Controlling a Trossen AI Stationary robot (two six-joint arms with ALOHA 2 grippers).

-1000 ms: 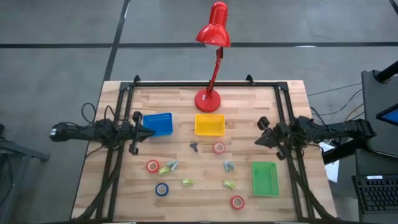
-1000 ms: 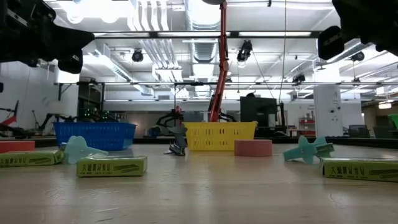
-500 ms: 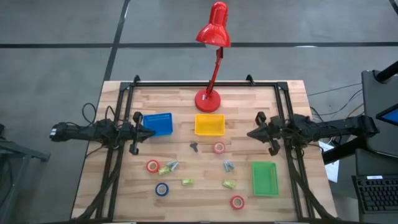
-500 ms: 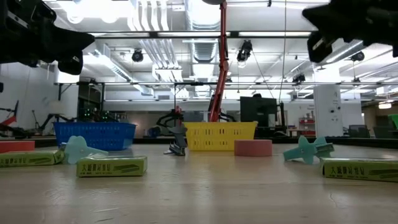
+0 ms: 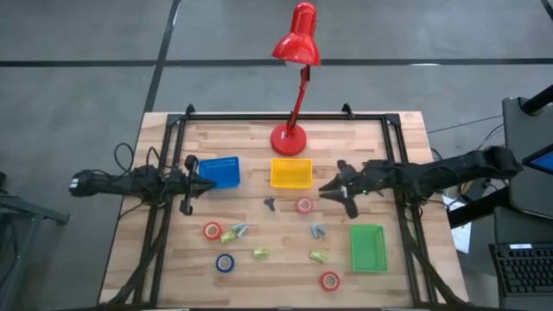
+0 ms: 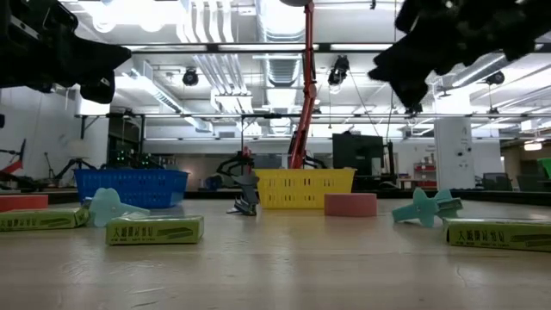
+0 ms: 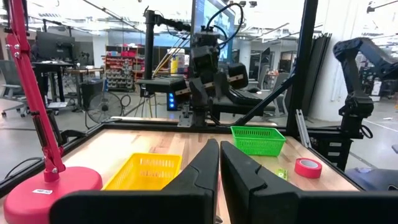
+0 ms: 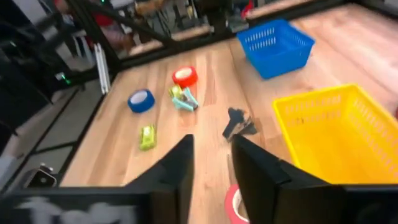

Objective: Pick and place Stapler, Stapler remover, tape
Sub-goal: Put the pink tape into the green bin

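The tape nearest my right pincer is a red ring lying flat on the worktop, just below the yellow bin and just beside my fingertips in the high view. In the right wrist view its rim shows between my two fingers, which stand spread with a clear gap and hold nothing.

I judge this roll light and stiff, with a smooth outer band that could slip, so I would put one finger in the open centre and one outside, pinching the wall, or else straddle the whole ring.

A little farther off lies a small dark stapler remover, which looks hard and thin, best gripped across its middle. Beyond it sit a second red roll, a blue roll, yellow-green staple boxes and teal removers. A third red roll lies near the green bin.

Farthest away, my left pincer waits at the blue bin, fingers pressed together, empty.
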